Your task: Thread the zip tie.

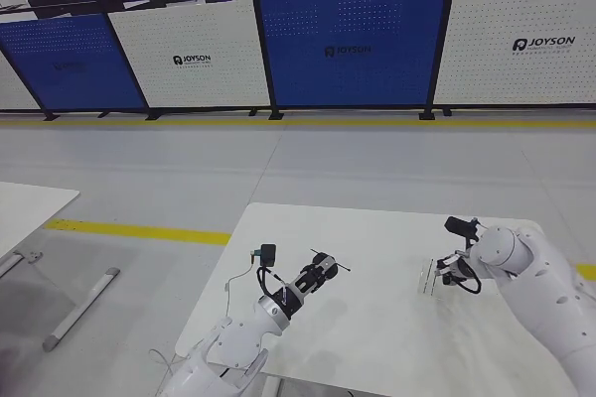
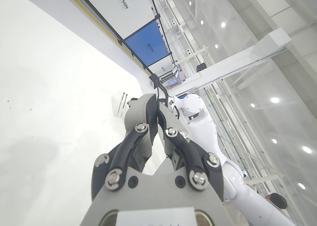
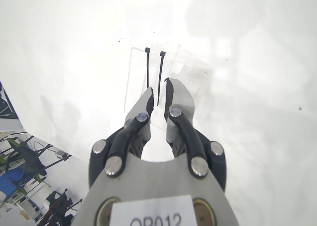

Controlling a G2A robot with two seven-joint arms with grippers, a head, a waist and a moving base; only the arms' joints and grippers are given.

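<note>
Currently we find the left gripper (image 2: 156, 103) clamped on a thin black zip tie (image 1: 345, 268). The right gripper (image 3: 159, 88), ribbed fingers (image 3: 170, 93) slightly apart, hovers over two spare ties (image 3: 147, 68) in a clear tray (image 3: 133, 63).

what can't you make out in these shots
- Top view: the held zip tie in the left gripper is too small to tell head from tail.
- Right wrist view: a jaw of the right gripper hides the lower end of the outer tie on the clear holder.
</note>
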